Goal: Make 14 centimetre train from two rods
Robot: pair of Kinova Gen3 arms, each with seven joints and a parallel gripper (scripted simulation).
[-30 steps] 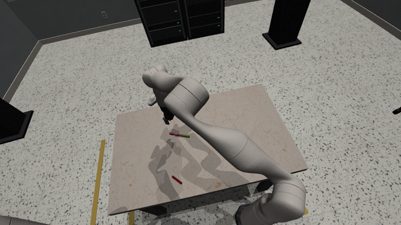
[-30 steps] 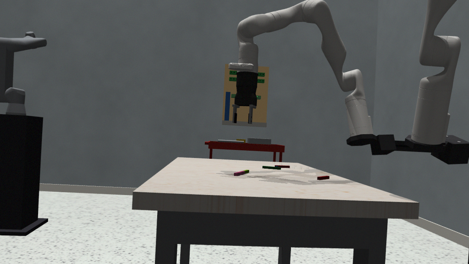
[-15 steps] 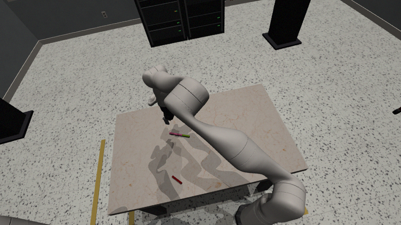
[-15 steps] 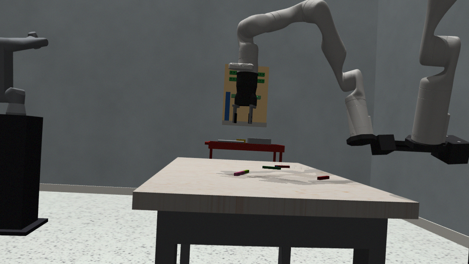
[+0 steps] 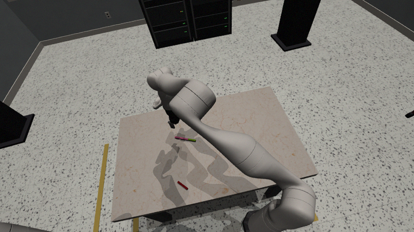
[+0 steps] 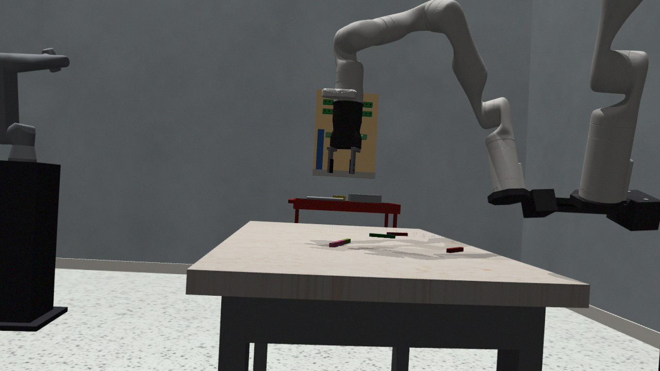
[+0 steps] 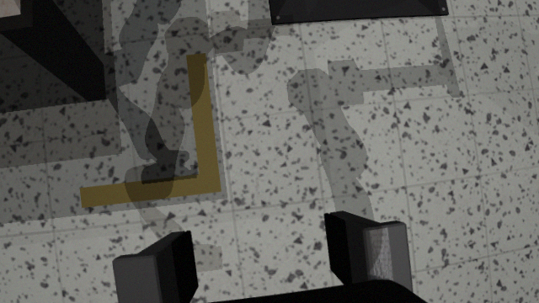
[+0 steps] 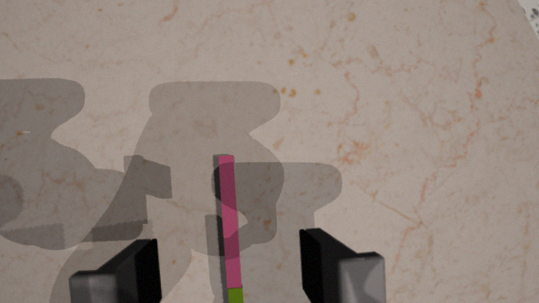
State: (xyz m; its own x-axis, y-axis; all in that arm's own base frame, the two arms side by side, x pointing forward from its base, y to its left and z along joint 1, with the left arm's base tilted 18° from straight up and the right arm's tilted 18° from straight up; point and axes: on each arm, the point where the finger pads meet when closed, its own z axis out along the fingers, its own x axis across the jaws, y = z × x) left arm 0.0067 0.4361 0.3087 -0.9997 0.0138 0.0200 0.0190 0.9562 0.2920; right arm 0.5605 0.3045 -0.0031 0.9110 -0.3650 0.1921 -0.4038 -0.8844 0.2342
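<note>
A pink rod [image 5: 180, 138] [image 6: 335, 243] [image 8: 229, 219] and a lime rod [image 5: 191, 140] [image 6: 346, 240] [image 8: 236, 295] lie flat in one straight line on the table [image 5: 255, 107] [image 6: 277, 263], with no gap visible between their ends. In the right wrist view the lime rod is cut off by the lower edge. My right gripper [image 5: 171, 125] [image 6: 341, 171] [image 8: 230, 264] is open and empty, well above the table near the pink rod. My left gripper [image 7: 260, 251] is open and empty over the floor beside the table; the top and exterior views do not show it.
A red rod [image 5: 182, 185] [image 6: 455, 249] lies apart near the table's edge on the arms' side. The exterior view shows a green rod [image 6: 381, 235] and another red rod [image 6: 398, 234] close together farther back. The right arm crosses above the table.
</note>
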